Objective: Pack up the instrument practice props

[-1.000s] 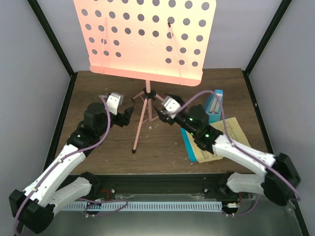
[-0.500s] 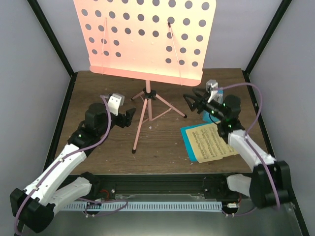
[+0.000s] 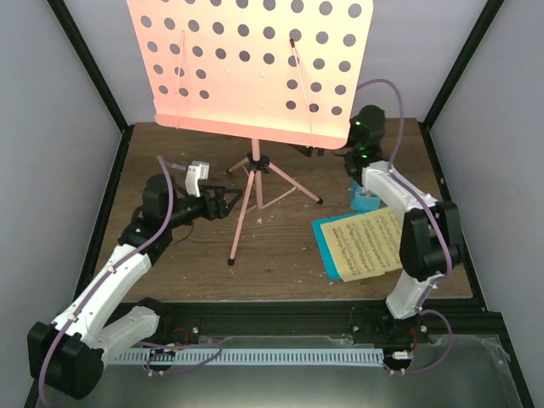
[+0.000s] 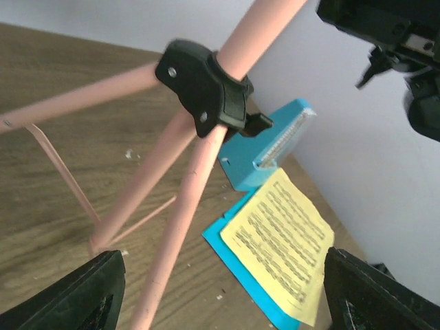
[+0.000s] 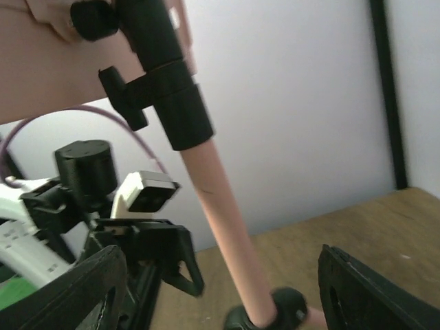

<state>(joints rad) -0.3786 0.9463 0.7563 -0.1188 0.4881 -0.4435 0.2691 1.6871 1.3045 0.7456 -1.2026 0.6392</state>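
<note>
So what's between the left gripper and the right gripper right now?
The music stand's pink post: in the right wrist view it stands between the right gripper and the left gripper beyond it.

Pink stand (image 3: pixel 255 68) upright — sheets (image 3: pixel 365 245) flat (metronome (image 4: pixel 265 148) beside).

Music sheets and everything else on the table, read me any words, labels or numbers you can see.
Yellow music sheet: rows of printed notation, too blurred to read.
Blue metronome: pale scale strip, nothing legible.
Pink music stand: only punched holes, no text.
</note>
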